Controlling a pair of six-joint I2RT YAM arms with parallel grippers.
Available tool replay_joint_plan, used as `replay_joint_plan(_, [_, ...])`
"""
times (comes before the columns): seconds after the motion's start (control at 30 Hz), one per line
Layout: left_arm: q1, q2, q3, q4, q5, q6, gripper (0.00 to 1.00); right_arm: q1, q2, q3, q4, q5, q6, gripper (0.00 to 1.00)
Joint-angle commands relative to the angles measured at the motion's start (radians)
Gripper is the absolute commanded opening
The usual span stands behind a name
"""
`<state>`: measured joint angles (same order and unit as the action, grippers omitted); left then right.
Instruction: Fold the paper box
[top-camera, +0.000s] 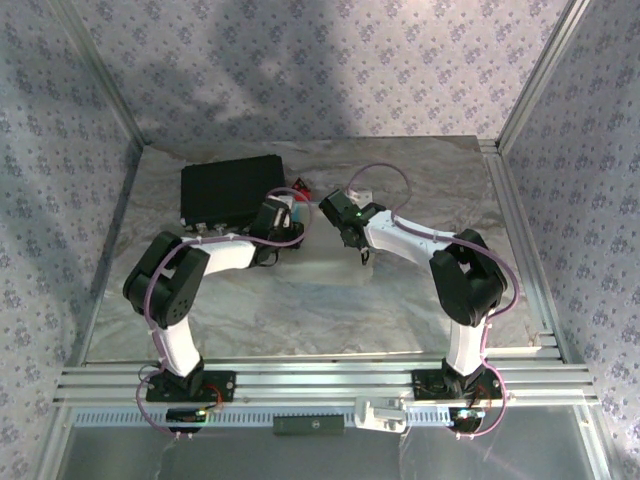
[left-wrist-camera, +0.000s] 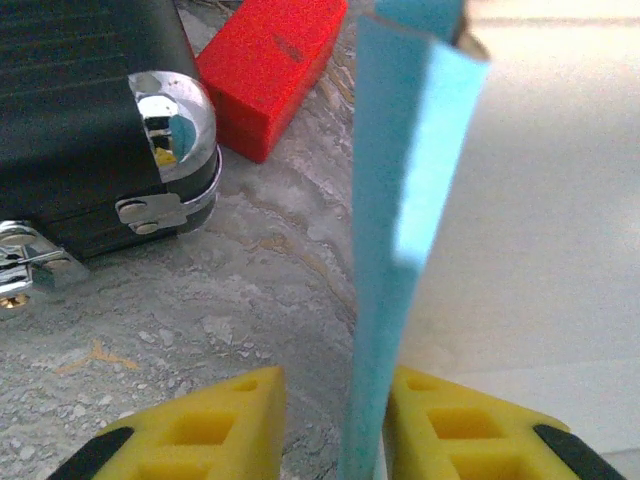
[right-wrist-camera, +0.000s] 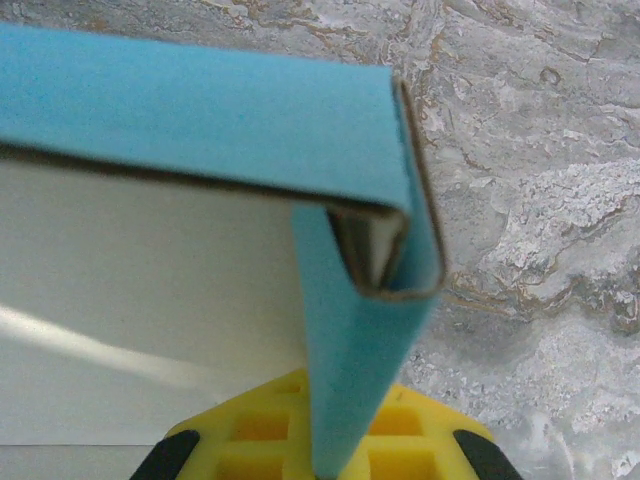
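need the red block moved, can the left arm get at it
Probably, after backing off: a flap of the paper box stands inside the left gripper, and the red block lies close ahead, unblocked.

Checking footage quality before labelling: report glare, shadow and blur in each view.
Top external: shadow across the back wall. Left wrist: chrome corner of the black box glares, paper box white side washed out. Right wrist: paper box edge sharp.
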<state>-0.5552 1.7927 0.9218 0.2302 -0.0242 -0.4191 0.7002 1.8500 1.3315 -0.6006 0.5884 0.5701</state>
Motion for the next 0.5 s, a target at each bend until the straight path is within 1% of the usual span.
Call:
replay_joint_plan(0.0, [0.012, -0.022, -0.017, 0.011, 0.085, 0.032, 0.28, 0.010, 0.011, 0.016, -0.010, -0.010, -0.029, 0.00])
replay_joint_plan(0.07, [0.022, -0.017, -0.019, 0.013, 0.095, 0.032, 0.19, 0.010, 0.009, 0.014, -0.008, -0.012, -0.030, 0.00])
replay_joint_plan(0.2, [0.022, 0.013, -0.001, 0.000, 0.089, 0.033, 0.12, 0.009, 0.006, 0.012, -0.008, -0.009, -0.029, 0.00])
replay_joint_plan(0.27, [0.016, 0.027, 0.002, -0.001, 0.063, 0.031, 0.06, 0.012, 0.005, 0.013, -0.010, -0.006, -0.029, 0.00])
replay_joint_plan(0.3, [0.008, 0.031, 0.005, -0.008, 0.038, 0.031, 0.02, 0.014, 0.005, 0.012, -0.011, -0.004, -0.029, 0.00])
replay_joint_plan(0.33, [-0.003, 0.035, 0.011, -0.024, -0.002, 0.028, 0.00, 0.015, 0.005, 0.014, -0.014, -0.002, -0.027, 0.00])
replay_joint_plan(0.47, [-0.058, 0.055, 0.027, -0.086, -0.210, -0.018, 0.00, 0.024, 0.008, 0.016, -0.022, 0.013, -0.017, 0.00])
